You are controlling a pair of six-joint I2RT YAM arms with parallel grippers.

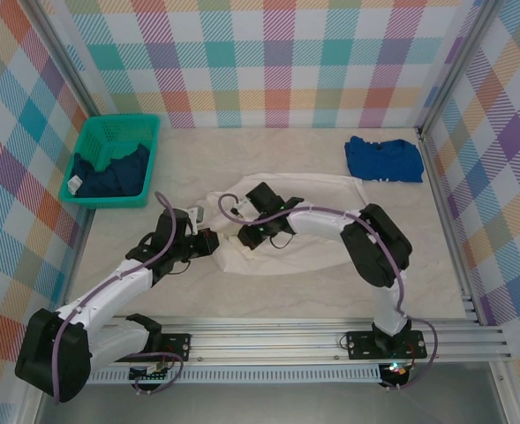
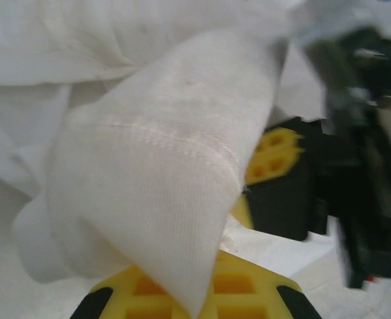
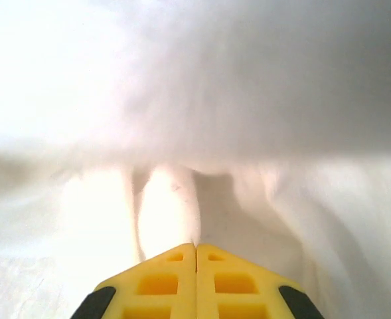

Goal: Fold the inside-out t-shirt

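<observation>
Beige tabletop [image 1: 268, 150] carried the inside-out t-shirt [image 1: 326, 188], rumpled at its centre. At the shirt's 8 o'clock edge the left gripper [image 1: 209, 240] was clamped on a hemmed flap, probably to lift it for folding. Reaching low from 4 o'clock, elbow bent, the right gripper [image 3: 196, 247] had its fingers pressed together at the cloth; whether they caught any was unclear.

The left tool [image 1: 205, 240] and right tool [image 1: 249, 233] sit just beside each other on the inside-out t-shirt [image 1: 330, 190], with no passage between them. The right arm [image 1: 330, 221] bars the cloth's middle. A green basket [image 1: 116, 159] blocks the far left and a blue shirt [image 1: 383, 159] the far right. The table [image 1: 251, 150] lies open between those two.
</observation>
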